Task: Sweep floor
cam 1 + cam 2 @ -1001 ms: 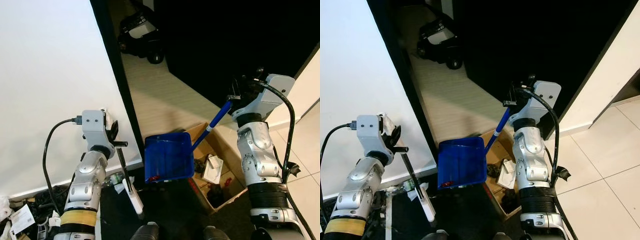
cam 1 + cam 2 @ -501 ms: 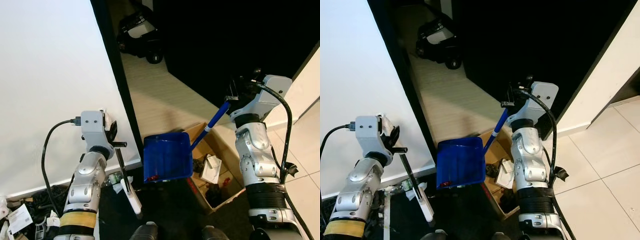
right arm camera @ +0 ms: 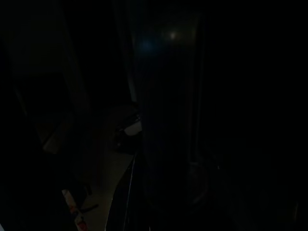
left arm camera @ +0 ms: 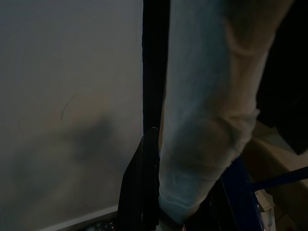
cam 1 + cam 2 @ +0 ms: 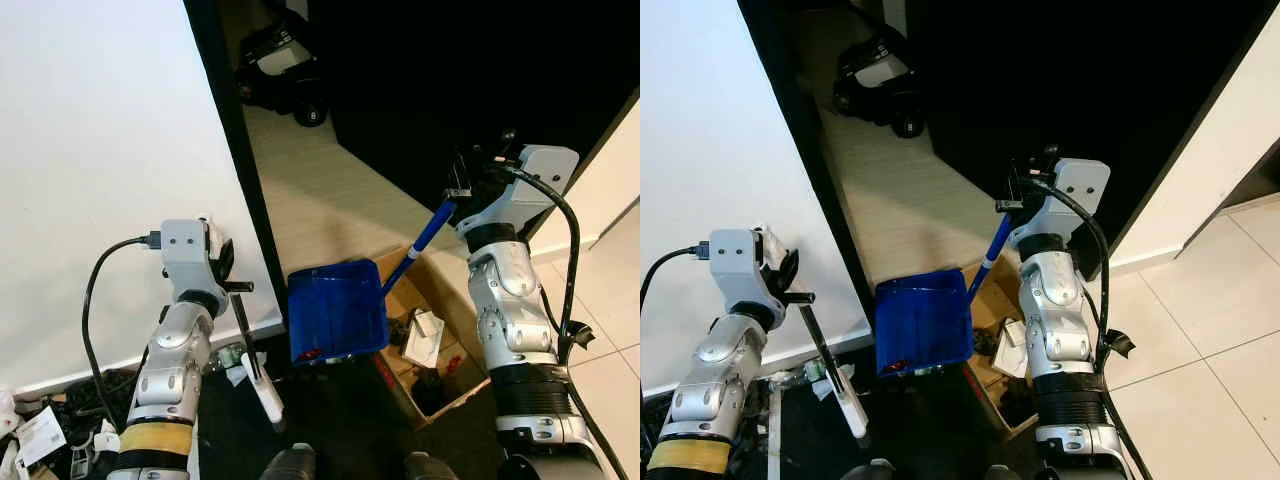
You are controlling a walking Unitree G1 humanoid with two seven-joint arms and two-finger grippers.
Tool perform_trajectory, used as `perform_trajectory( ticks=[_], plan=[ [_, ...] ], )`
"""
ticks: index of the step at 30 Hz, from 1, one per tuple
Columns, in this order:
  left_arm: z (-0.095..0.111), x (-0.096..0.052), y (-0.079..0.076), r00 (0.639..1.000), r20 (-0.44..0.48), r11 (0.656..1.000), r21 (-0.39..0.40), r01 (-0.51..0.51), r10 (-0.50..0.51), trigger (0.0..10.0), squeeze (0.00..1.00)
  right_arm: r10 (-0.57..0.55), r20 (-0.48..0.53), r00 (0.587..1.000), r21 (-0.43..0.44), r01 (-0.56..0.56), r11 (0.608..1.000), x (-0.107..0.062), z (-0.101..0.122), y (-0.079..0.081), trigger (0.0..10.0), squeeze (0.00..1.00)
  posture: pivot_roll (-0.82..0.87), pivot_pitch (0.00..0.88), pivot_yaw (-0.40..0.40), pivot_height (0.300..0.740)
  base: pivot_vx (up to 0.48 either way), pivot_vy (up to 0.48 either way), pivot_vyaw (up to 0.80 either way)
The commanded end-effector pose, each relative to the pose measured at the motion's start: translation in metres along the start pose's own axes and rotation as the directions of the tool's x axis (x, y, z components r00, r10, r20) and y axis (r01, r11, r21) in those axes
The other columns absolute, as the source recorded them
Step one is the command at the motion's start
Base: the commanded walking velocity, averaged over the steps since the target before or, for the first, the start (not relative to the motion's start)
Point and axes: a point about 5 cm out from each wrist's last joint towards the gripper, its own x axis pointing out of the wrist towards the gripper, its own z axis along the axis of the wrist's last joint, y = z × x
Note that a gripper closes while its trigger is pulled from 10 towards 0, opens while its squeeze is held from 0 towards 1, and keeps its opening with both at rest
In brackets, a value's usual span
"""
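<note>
**Robot holding dustpan and brush at a doorway**

The robot's right hand (image 5: 462, 185) is gripping the top of the blue handle (image 5: 423, 240) of a blue dustpan (image 5: 336, 311), which is resting on the floor in front of the robot, its pan tilted toward the camera with a few small red bits lying along its lower edge. Just beside the pan, on the robot's right, an open cardboard box (image 5: 434, 345) holding paper and dark scraps is sitting on the floor. The left hand (image 5: 232, 283) is closing on the pale, wrapped upper handle of a brush (image 5: 256, 371) whose white lower part is pointing down toward the dark floor near the robot's feet. A white wall (image 5: 100, 160) is standing to the robot's left, edged by a black door frame (image 5: 232, 140); beyond it a strip of pale wooden floor (image 5: 320, 190) is running toward a black wheeled machine (image 5: 280, 70) parked at the far end. Cables and clutter are lying at the foot of the wall. The right wrist view is too dark to make out.
</note>
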Motion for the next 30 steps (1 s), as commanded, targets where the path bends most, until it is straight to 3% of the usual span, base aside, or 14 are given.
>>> perform_trajectory(
  ticks=[1,12,18,19,22,30],
  plan=[
    [0.000,-0.002,0.002,1.000,-0.001,1.000,0.023,-0.006,0.006,10.0,0.00,0.025,0.052,0.998,0.056,-0.028,0.998,0.002,0.009,0.010,10.0,0.00,0.16,0.097,0.041,0.740,0.000,0.000,0.00],
    [-0.017,-0.013,-0.004,0.996,-0.083,0.999,0.038,-0.024,0.027,10.0,0.00,0.003,-0.016,1.000,0.091,-0.002,0.996,-0.002,-0.005,0.008,10.0,0.00,0.18,0.102,0.033,0.740,0.000,0.000,0.00],
    [-0.027,-0.022,0.000,0.989,-0.132,0.998,0.006,-0.066,0.067,10.0,0.00,0.103,-0.037,0.994,0.076,-0.100,0.992,-0.006,-0.009,0.020,10.0,0.00,0.19,0.102,0.033,0.740,0.000,0.000,0.00],
    [-0.028,-0.024,0.006,0.986,-0.145,0.995,-0.035,-0.090,0.085,10.0,0.00,0.134,-0.040,0.990,0.066,-0.131,0.989,-0.007,-0.009,0.026,10.0,0.00,0.19,0.114,0.027,0.740,0.000,0.000,0.00],
    [-0.025,-0.024,0.019,0.984,-0.144,0.992,-0.060,-0.111,0.102,10.0,0.00,0.139,-0.044,0.989,0.084,-0.135,0.987,-0.007,-0.010,0.030,10.0,0.00,0.20,0.115,0.022,0.740,0.000,0.000,0.00],
    [-0.017,-0.022,0.028,0.983,-0.116,0.989,-0.021,-0.146,0.142,10.0,0.00,0.143,-0.050,0.988,0.091,-0.138,0.986,-0.005,-0.012,0.030,10.0,0.00,0.21,0.115,0.019,0.740,0.000,0.000,0.00]
  ],
)
